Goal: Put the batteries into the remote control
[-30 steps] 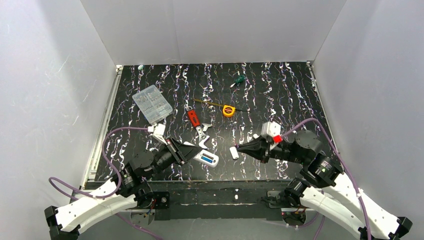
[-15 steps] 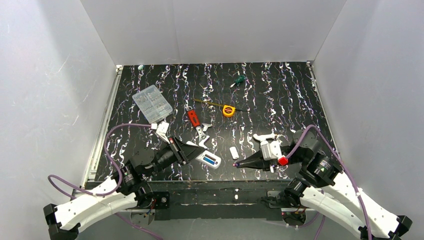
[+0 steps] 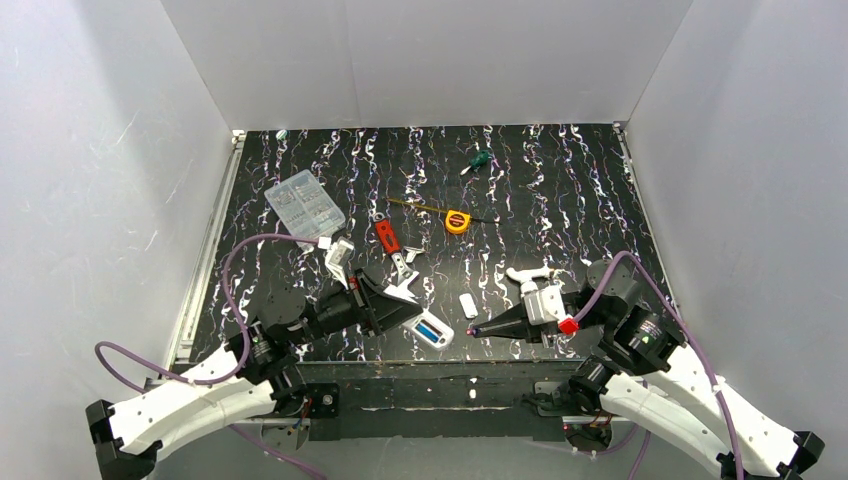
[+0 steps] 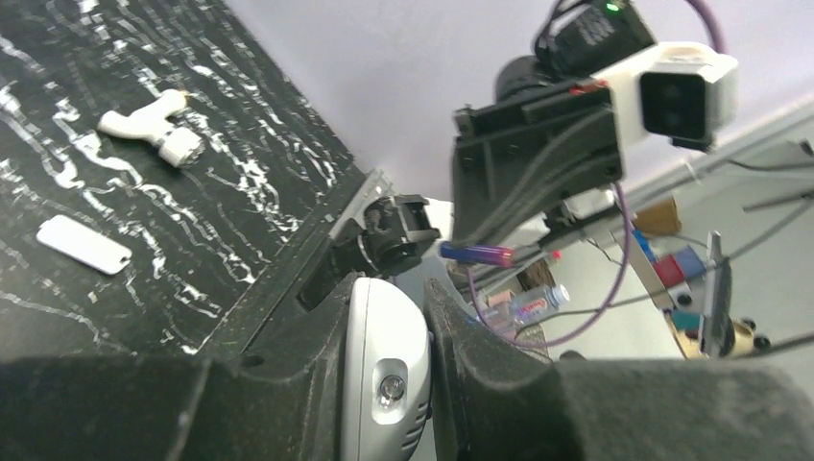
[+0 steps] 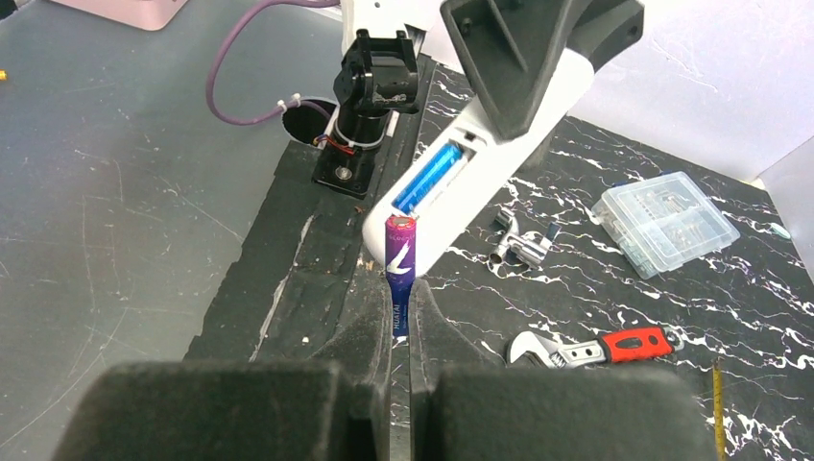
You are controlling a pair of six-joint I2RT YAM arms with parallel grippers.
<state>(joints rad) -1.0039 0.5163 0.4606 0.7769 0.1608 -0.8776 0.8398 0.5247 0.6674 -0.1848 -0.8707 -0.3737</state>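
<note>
Where the handset is: the small white oblong plastic remote control is tilted near the front edge of the black white-veined table. Its back faces up and its free end points toward the right arm.
Left pincer: the left gripper is clamped on the remote control, with one black finger against each long side.
Battery bay: it is open. One slim blue cylindrical battery lies in a slot, with a white recess next to it.
Right pincer: the right gripper is narrowed onto a second battery, violet-blue with a pinkish-red end. The battery stands out past the fingertips.
Second battery's place: it is just beside the remote control's free end. The top view shows a thin gap between them, and the right wrist view cannot settle whether they touch.
Flat white plastic strip: it lies on the table just behind the two gripper tips, apart from both.
White angled pipe-like fitting: it lies on the table beyond the strip.
Clear plastic compartment box: it sits at the far left, well apart from the grippers.
Red-handled metal wrench: it lies mid-table, with a cluster of silvery metal bits near it.
Yellow round tape measure: it lies behind the wrench.
Green-handled screwdriver: it lies farther back.
</note>
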